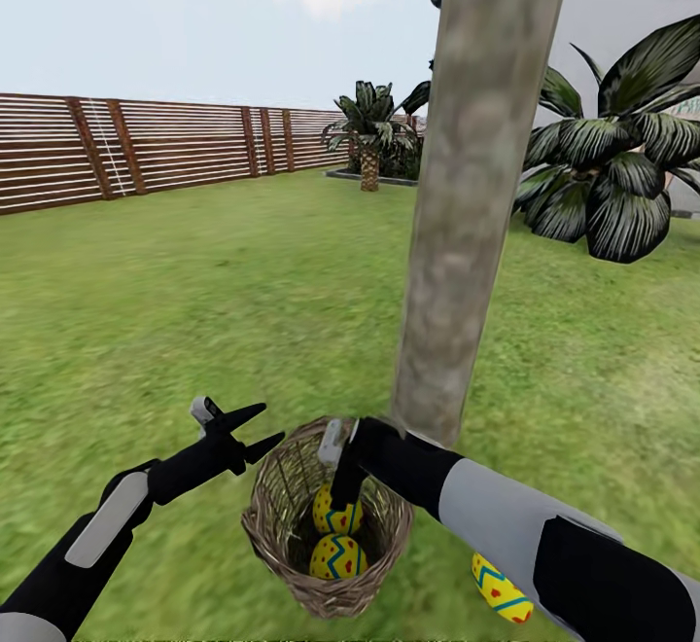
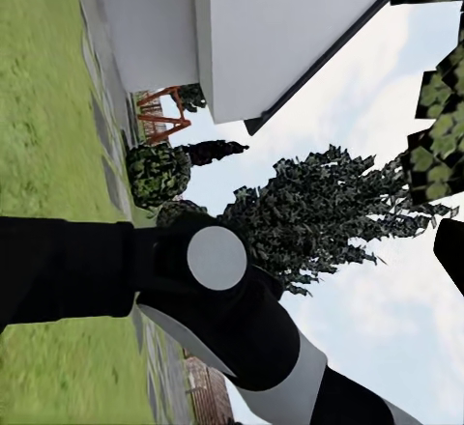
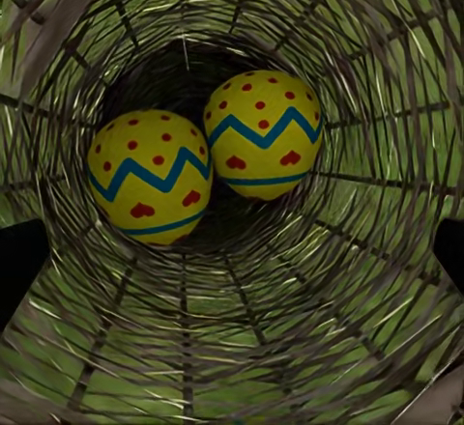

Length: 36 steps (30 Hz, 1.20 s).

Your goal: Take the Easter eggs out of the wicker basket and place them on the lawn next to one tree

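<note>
Two Easter eggs [image 3: 150,176] [image 3: 263,121] lie in the wicker basket [image 1: 282,535] beside the tree [image 1: 467,233]; a third [image 1: 501,590] already rests on the lawn [image 1: 243,302]. The right gripper [image 1: 342,486] reaches inside, fingers apart, likely for another; the left gripper [image 1: 261,430] idles, spread.

Yellow eggs [image 3: 148,176], blue zigzags, red dots; brown wicker basket [image 1: 282,506].

Slatted brown fence [image 1: 146,146], white house wall [image 1: 622,29], pale cloudy sky [image 1: 194,19].
</note>
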### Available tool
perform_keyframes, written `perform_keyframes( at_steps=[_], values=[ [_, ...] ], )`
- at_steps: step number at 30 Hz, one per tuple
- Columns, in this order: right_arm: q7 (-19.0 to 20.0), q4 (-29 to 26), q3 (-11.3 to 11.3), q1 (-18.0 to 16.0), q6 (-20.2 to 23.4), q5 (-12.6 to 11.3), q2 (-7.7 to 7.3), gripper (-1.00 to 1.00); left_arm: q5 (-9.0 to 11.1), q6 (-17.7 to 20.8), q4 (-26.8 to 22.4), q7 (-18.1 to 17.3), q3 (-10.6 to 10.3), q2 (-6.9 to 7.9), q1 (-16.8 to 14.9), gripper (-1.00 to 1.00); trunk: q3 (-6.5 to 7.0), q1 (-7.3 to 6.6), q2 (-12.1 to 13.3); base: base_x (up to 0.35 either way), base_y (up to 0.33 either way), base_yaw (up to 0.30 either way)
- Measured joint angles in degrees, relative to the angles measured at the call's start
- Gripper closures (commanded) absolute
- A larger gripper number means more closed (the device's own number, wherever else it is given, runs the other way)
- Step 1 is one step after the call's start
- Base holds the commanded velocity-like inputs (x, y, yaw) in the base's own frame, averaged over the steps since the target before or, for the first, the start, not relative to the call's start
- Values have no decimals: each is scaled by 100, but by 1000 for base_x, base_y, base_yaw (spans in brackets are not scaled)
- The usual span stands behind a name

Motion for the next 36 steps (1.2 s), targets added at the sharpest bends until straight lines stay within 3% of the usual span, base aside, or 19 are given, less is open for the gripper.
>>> perform_keyframes(
  at_steps=[10,15,21,36],
  values=[
    [-21,-17,-33,-3,-13,3,15,-100,0,0,0,0,0,4,0,-100,-180,220,-401,0,0,0],
    [-61,5,-13,-2,-5,143,20,-100,0,0,0,1,0,1,0,-100,-269,330,-602,0,0,0],
    [-78,-15,-37,-1,-1,291,33,-100,2,0,0,8,2,3,0,-100,-402,347,-613,0,0,0],
    [-79,-5,-35,-4,0,312,43,-100,0,3,-13,3,7,24,0,-100,-734,386,-633,0,0,0]
  ],
)
